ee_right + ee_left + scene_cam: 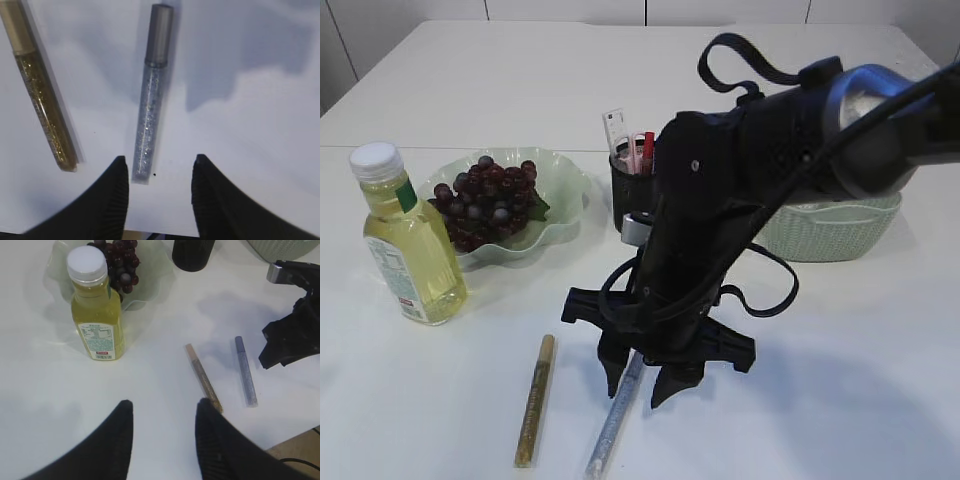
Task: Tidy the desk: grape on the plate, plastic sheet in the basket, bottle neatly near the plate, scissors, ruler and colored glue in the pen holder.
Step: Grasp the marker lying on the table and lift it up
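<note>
Purple grapes (488, 203) lie on the pale green plate (567, 190). A bottle (408, 240) of yellow liquid stands upright just left of the plate. On the table near the front edge lie a gold glue pen (534, 400) and a silver glue pen (150, 110). My right gripper (160, 162) hangs open just over the silver pen's near end, which sits by the left finger. My left gripper (164, 410) is open and empty, high above the table. The black pen holder (630, 195) holds a clear ruler (613, 130) and red-pink items. No plastic sheet shows.
A pale green woven basket (830, 228) stands at the right behind my right arm (760, 180), which hides its inside. The table's front edge runs close below both glue pens.
</note>
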Robot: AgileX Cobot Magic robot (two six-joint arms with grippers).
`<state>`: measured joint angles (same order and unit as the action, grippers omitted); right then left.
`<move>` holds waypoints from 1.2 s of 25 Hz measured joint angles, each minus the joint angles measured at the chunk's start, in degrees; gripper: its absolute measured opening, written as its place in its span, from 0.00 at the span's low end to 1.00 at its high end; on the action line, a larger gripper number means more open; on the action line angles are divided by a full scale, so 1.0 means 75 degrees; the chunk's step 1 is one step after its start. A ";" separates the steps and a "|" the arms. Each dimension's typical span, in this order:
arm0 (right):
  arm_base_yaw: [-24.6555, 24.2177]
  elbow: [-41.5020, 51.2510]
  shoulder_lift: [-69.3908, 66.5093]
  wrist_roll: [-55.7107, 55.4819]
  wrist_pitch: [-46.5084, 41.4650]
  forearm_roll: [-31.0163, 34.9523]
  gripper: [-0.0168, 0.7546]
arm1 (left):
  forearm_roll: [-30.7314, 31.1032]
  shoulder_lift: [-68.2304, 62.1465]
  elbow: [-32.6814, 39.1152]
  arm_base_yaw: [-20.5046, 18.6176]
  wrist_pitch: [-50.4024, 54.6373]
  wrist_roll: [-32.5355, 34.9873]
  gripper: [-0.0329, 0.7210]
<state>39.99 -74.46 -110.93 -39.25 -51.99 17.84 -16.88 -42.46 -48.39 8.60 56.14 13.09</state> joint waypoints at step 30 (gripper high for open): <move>0.0268 -0.0501 -0.1231 -0.0344 0.0078 -0.0137 0.47 | 0.0029 0.0000 0.0000 0.0000 0.0030 0.0000 0.45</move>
<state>42.00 -78.22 -120.17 -41.83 -51.41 16.81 -16.66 -42.46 -48.39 8.60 56.36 13.09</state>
